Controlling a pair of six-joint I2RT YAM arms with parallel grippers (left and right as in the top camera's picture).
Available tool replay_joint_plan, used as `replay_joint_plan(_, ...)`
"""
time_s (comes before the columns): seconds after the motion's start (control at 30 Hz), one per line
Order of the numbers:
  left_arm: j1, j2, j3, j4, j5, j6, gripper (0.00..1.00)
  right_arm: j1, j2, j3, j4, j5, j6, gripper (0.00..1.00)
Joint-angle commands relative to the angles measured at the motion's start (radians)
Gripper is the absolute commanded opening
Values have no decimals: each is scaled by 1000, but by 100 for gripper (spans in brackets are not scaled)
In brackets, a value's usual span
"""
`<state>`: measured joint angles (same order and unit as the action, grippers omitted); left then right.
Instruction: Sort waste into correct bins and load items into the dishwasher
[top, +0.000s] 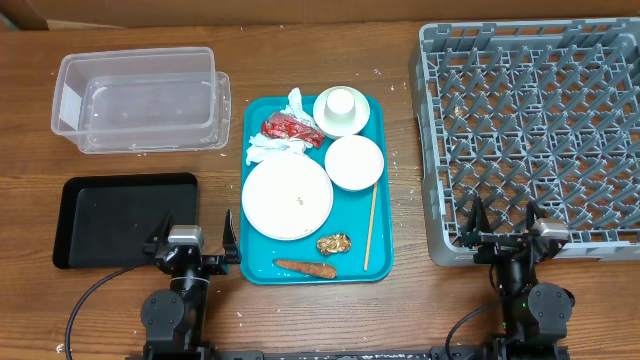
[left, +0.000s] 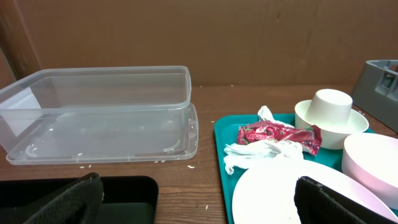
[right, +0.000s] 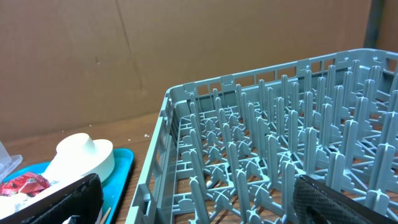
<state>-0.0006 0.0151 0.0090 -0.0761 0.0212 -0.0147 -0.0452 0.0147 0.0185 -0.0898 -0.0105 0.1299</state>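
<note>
Left gripper (top: 198, 236) and right gripper (top: 507, 226) wait wide open, empty, at the bottom edge.
The red wrapper (top: 288, 127) lies on the napkins (top: 268, 150), upper centre on the teal tray (top: 383, 215); a careless reach could tip the cup (top: 341, 101) just beside.

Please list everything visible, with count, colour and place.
tub: one, clear, back left
bin: one, black, front left
tray: one, teal, centre
plate: one, white, tray
bowls: two, white, tray
cup: one, white, back bowl
napkins: two, white, tray
wrapper: one, red, between napkins
carrot stick: one, orange, tray front
food bit: one, brown, tray front
wooden stick: one, tan, tray right
rack: one, grey, right
left gripper: one, black, near bin
right gripper: one, black, near rack
</note>
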Motion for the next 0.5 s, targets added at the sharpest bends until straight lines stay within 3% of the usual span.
replay_joint_plan(0.0, -5, -9, -4, -1, -3, 23, 100, -1, -12, -10, 7, 9, -7, 100)
replay_joint_plan(0.47, -5, -9, -4, -1, -3, 23, 100, 57, -12, -10, 7, 10, -7, 100)
